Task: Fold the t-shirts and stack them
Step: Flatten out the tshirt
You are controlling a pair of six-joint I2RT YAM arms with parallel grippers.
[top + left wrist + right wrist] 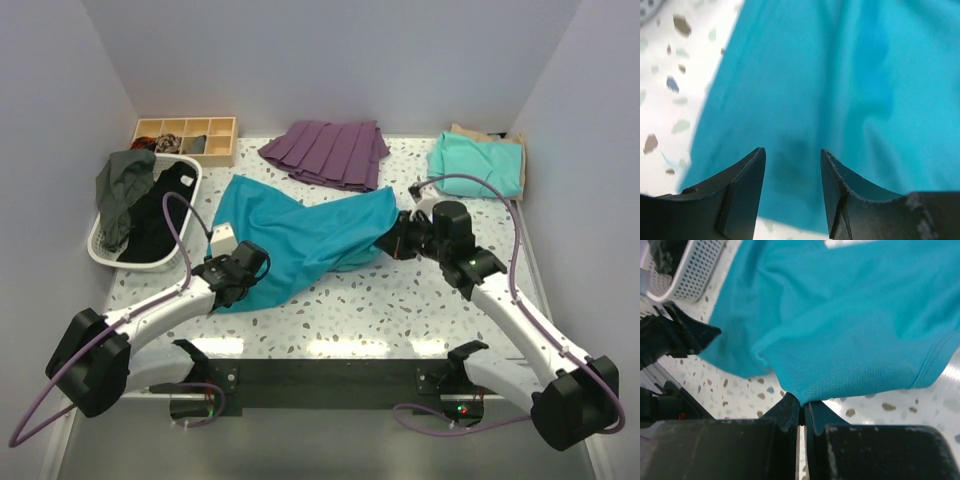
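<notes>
Right gripper (pixel 802 412) clamped on teal t-shirt (pixel 300 235) hem

Left gripper (pixel 792 165): jaws apart, low over the shirt's near-left part, nothing pinched. Shirt rumpled mid-table (pixel 400 300), stretched between both arms. Mint-green t-shirt (pixel 478 165) folded at far right. Step, by judgement: taking hold to spread flat. Next calls for right opening to let the fabric go

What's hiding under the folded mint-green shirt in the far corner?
A strip of tan fabric peeks out along the far edge of the folded mint-green t-shirt. The rest is covered and cannot be seen.
</notes>
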